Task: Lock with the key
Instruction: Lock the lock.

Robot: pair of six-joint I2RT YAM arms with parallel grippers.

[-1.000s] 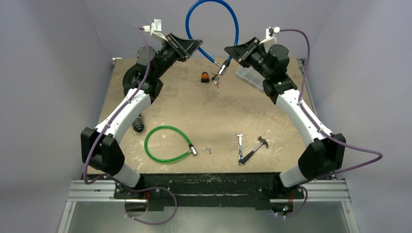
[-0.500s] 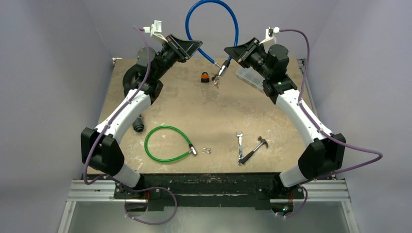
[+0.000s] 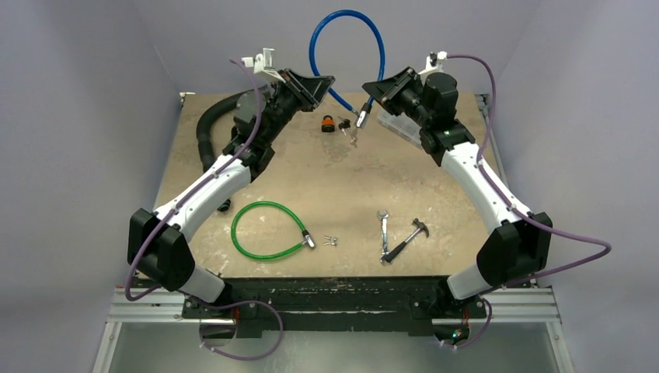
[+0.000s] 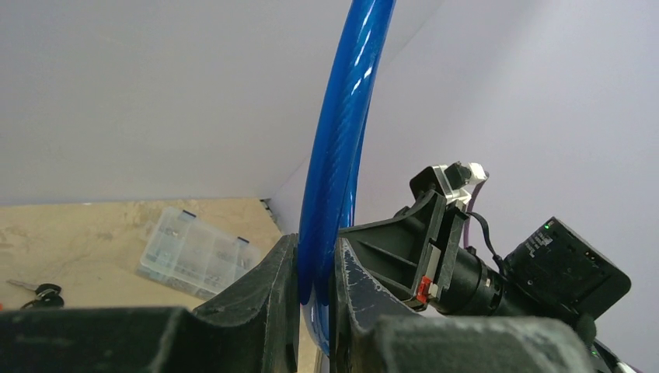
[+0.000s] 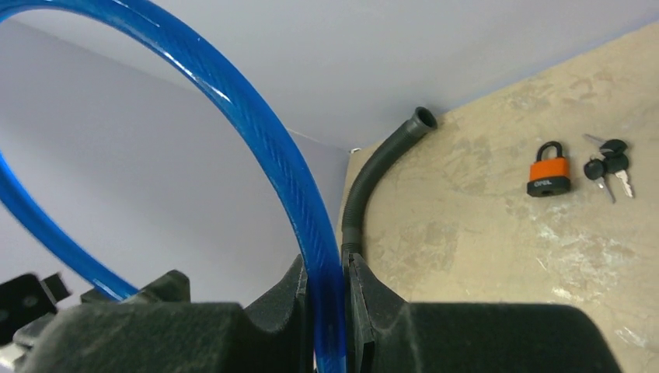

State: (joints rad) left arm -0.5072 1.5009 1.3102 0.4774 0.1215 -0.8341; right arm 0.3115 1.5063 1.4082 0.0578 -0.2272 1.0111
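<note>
- The left tool is clamped shut on the blue cable, up and left of the orange padlock.
- The right tool pinches the same cable, up and right of the padlock. Its fingers hide the contact.
- Both cable runs drop to a silver fitting just right of the padlock, and it is too small to tell whether they are joined.
- Black-headed keys lie on the bench just right of the padlock.
- A clear box farther right is partly hidden by the right arm.

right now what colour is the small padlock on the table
Small padlock: orange body, black shackle; best in right wrist view.
</note>
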